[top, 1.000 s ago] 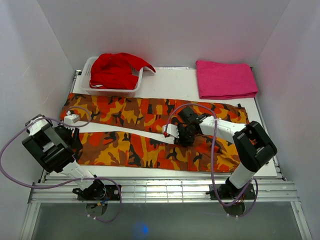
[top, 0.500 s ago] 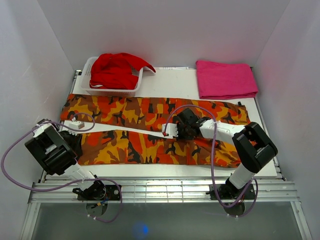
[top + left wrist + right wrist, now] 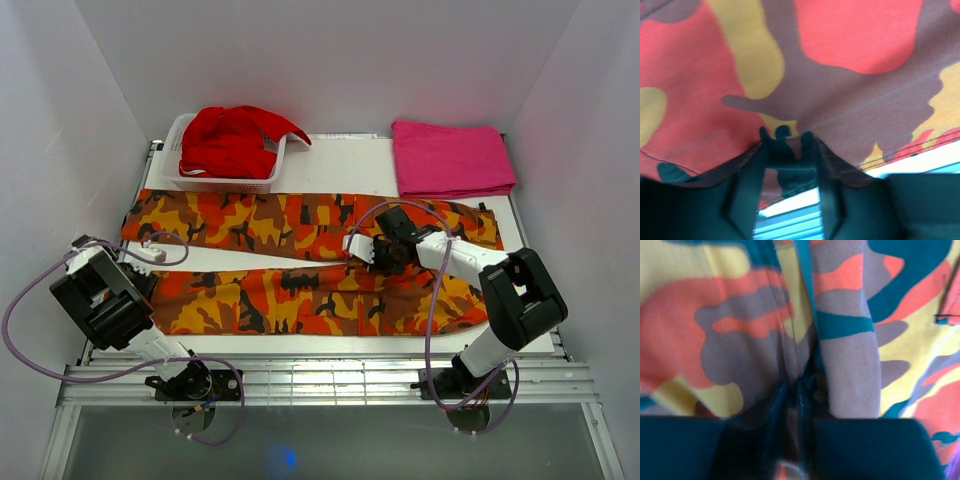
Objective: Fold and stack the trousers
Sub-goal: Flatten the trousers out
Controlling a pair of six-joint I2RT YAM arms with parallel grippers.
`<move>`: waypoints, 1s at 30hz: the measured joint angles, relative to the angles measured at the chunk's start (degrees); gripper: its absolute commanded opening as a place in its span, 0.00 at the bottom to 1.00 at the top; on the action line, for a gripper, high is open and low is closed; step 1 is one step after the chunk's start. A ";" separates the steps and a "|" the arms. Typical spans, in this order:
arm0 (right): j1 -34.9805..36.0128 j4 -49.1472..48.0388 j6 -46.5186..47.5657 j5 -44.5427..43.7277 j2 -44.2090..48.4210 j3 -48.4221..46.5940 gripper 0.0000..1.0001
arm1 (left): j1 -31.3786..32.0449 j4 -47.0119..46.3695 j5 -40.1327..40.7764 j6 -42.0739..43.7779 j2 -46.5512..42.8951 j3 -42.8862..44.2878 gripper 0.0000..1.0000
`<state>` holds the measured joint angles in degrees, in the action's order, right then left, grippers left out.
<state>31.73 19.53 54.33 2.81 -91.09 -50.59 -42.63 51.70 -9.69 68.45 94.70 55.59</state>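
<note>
Orange, red, yellow and black camouflage cloth fills both your wrist views. Your left hand is half open on a hem of the long fabric trousers, and your right hand pinches a fold near their middle. They lie spread lengthwise across the white table. Behind them and apart sit a folded pink cloth and a white plastic basket holding a crumpled red garment.
</note>
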 measured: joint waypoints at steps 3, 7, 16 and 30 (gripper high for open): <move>0.17 5.97 -1.05 3.23 1.16 -2.69 0.60 | -0.24 0.94 0.24 1.66 0.31 0.87 0.71; -0.50 12.41 -2.36 7.67 5.42 -7.13 0.68 | -0.35 3.19 -3.80 3.58 0.07 2.16 0.82; -14.27 19.02 -6.60 12.57 10.54 -14.23 0.67 | 7.63 1.44 -19.37 -3.63 -7.58 9.11 0.98; -37.83 21.86 -7.10 8.79 -7.82 -12.13 0.63 | 15.30 -17.86 -28.00 -31.26 11.91 22.43 0.98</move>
<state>-6.11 41.39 47.22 11.60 -98.91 -62.72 -27.33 33.85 -37.69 37.19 106.61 78.02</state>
